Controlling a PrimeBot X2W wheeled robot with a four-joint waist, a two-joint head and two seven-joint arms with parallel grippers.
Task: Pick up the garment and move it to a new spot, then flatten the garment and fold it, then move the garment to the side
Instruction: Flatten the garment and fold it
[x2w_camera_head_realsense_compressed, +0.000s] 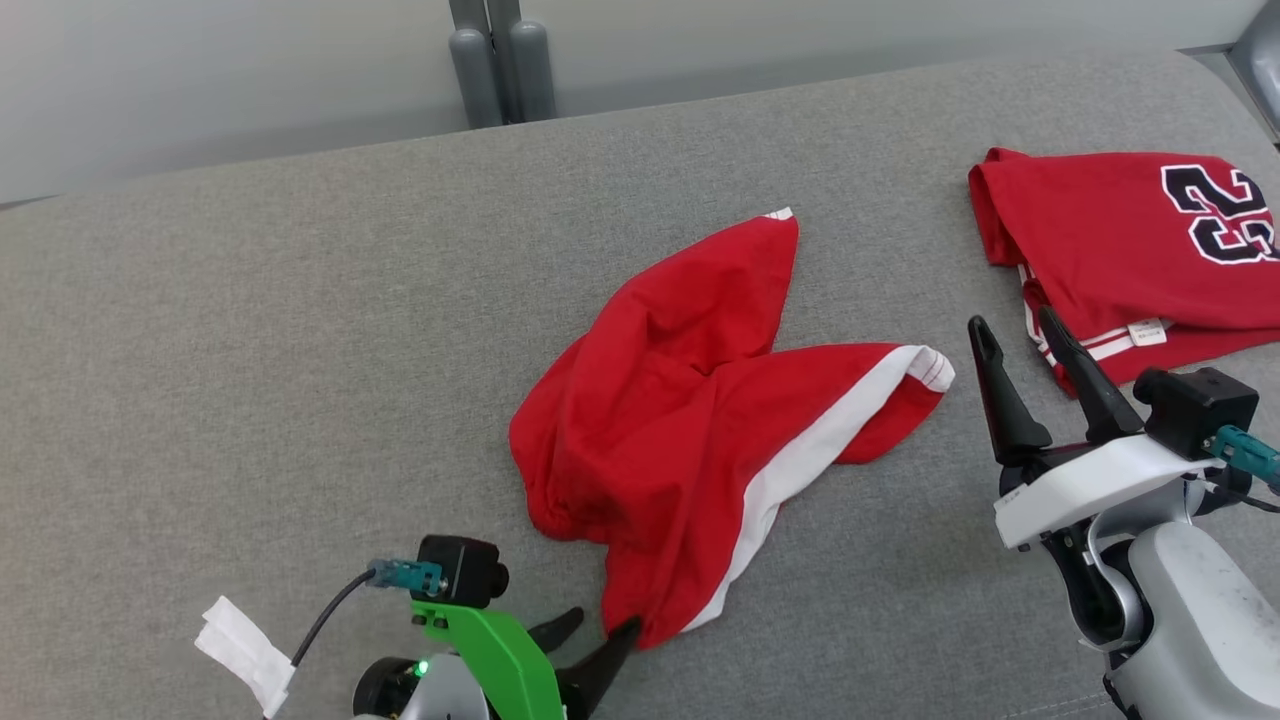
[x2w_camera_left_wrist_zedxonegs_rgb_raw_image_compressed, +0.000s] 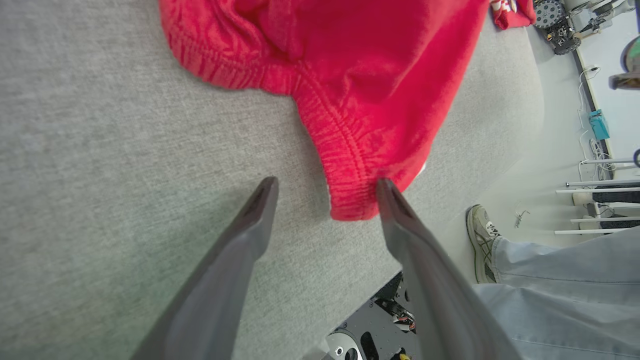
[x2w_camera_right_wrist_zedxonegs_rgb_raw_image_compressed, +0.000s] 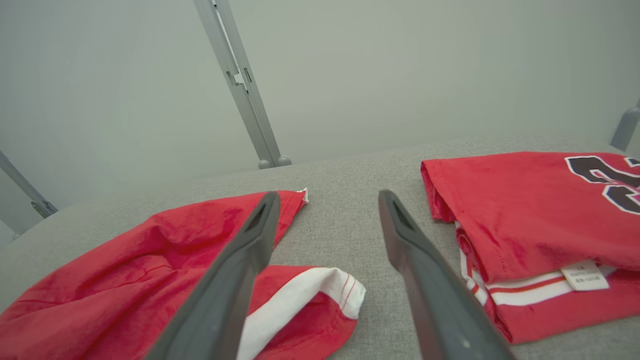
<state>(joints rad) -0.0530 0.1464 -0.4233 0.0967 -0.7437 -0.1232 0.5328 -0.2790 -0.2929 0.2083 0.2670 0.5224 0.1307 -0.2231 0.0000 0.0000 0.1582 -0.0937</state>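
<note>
The garment (x2w_camera_head_realsense_compressed: 700, 420) is a pair of red shorts with a white side stripe, lying crumpled in the middle of the grey cushioned surface (x2w_camera_head_realsense_compressed: 300, 350). Its elastic waistband corner (x2w_camera_left_wrist_zedxonegs_rgb_raw_image_compressed: 350, 195) points toward my left gripper (x2w_camera_head_realsense_compressed: 598, 635), which stands open at the bottom edge with one fingertip touching that corner. The waistband corner lies between the open left fingers (x2w_camera_left_wrist_zedxonegs_rgb_raw_image_compressed: 260, 210) in the left wrist view. My right gripper (x2w_camera_head_realsense_compressed: 1015, 335) is open, hovering to the right of the shorts' white-edged leg hem (x2w_camera_right_wrist_zedxonegs_rgb_raw_image_compressed: 330, 290), holding nothing.
A folded red jersey (x2w_camera_head_realsense_compressed: 1130, 250) with a dark number lies at the far right, close to my right gripper. A white paper tag (x2w_camera_head_realsense_compressed: 245, 650) sits at the lower left. A person's leg and shoe (x2w_camera_left_wrist_zedxonegs_rgb_raw_image_compressed: 482, 240) stand by the surface's edge. Grey metal posts (x2w_camera_head_realsense_compressed: 500, 60) rise behind.
</note>
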